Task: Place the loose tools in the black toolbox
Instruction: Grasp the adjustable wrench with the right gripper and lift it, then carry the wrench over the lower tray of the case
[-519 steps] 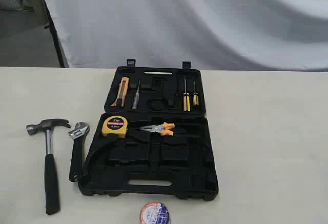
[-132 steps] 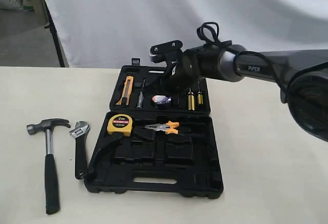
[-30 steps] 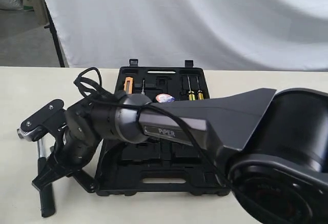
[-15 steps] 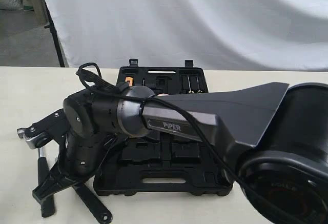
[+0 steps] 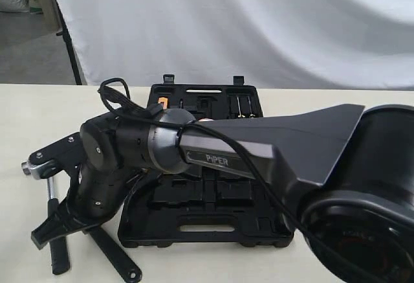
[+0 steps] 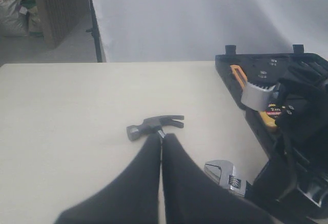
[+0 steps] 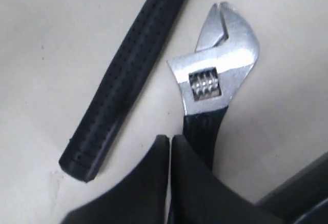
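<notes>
The black toolbox lies open on the table, largely covered by my right arm. That arm reaches across to the left, and its gripper is low over the table between the hammer and the wrench. The hammer's black handle lies beside it. The silver adjustable wrench lies flat with its black handle next to one finger, not between the two. My right gripper is shut on nothing. My left gripper is shut too, pointing at the hammer head.
The toolbox lid holds an orange-handled knife and screwdrivers. A yellow tape measure sits in the base. A white backdrop hangs behind the table. Bare tabletop lies to the left of the hammer.
My right gripper has shifted far to the left. The wrench has swung, so its handle end now points towards the front of the table. The hammer has stayed put.
</notes>
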Action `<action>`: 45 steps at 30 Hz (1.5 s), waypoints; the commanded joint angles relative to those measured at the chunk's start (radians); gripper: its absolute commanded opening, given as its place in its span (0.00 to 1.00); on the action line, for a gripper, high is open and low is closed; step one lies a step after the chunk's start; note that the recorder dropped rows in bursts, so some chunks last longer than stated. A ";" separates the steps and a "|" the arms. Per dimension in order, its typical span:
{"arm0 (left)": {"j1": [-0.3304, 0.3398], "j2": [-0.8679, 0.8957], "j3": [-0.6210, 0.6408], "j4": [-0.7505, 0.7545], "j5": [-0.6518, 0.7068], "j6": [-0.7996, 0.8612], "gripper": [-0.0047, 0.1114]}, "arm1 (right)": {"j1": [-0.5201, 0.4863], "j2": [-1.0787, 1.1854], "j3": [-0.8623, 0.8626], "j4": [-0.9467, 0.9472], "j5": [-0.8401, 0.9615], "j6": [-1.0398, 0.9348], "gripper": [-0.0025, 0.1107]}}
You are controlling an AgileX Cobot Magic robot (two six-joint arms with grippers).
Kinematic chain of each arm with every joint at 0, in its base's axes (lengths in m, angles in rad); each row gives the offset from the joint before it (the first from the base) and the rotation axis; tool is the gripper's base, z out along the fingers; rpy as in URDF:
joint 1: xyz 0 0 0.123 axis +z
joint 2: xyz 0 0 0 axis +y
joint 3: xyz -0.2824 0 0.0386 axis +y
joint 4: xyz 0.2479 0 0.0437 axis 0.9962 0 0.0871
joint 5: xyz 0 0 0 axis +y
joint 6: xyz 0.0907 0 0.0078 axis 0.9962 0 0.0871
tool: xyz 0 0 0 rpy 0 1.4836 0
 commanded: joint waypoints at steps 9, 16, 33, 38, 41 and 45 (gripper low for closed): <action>-0.005 -0.003 0.002 -0.008 -0.001 0.000 0.05 | 0.001 0.017 0.000 -0.072 -0.137 -0.004 0.62; -0.005 -0.003 0.002 -0.008 -0.001 0.000 0.05 | 0.001 0.067 0.000 -0.120 -0.217 -0.021 0.62; -0.005 -0.003 0.002 -0.008 -0.001 0.000 0.05 | 0.001 0.117 0.000 -0.168 -0.285 -0.054 0.20; -0.005 -0.003 0.002 -0.008 -0.001 0.000 0.05 | 0.003 0.113 0.000 -0.168 -0.267 -0.049 0.02; -0.005 -0.003 0.002 -0.008 -0.001 0.000 0.05 | 0.003 0.091 0.000 -0.168 -0.224 -0.045 0.02; -0.005 -0.003 0.002 -0.008 -0.001 0.000 0.05 | 0.003 0.051 0.000 -0.168 -0.174 -0.017 0.02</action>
